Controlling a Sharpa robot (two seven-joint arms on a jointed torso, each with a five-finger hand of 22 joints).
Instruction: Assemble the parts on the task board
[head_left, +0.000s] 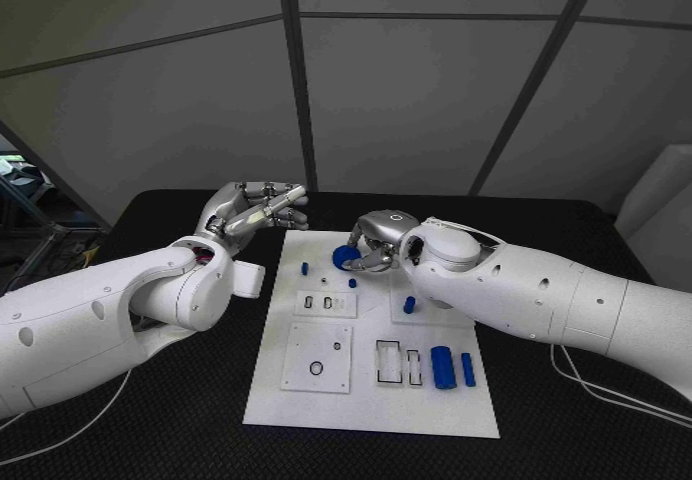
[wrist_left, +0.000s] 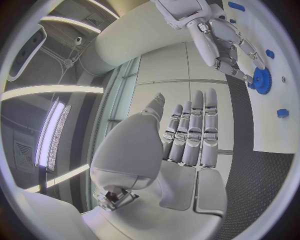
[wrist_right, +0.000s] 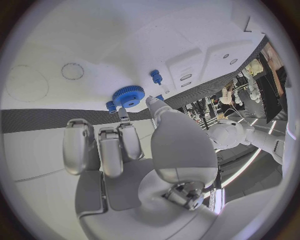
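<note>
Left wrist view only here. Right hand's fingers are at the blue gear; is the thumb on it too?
Observer: Yes. In the right wrist view, the right hand has its thumb and a finger on the rim of the blue gear.
Operator: Other loose parts?
Observer: Two blue cylinders lie side by side at the near right of the task board.
Operator: And the other arm?
Observer: The left hand hovers off the board's far left corner.
</note>
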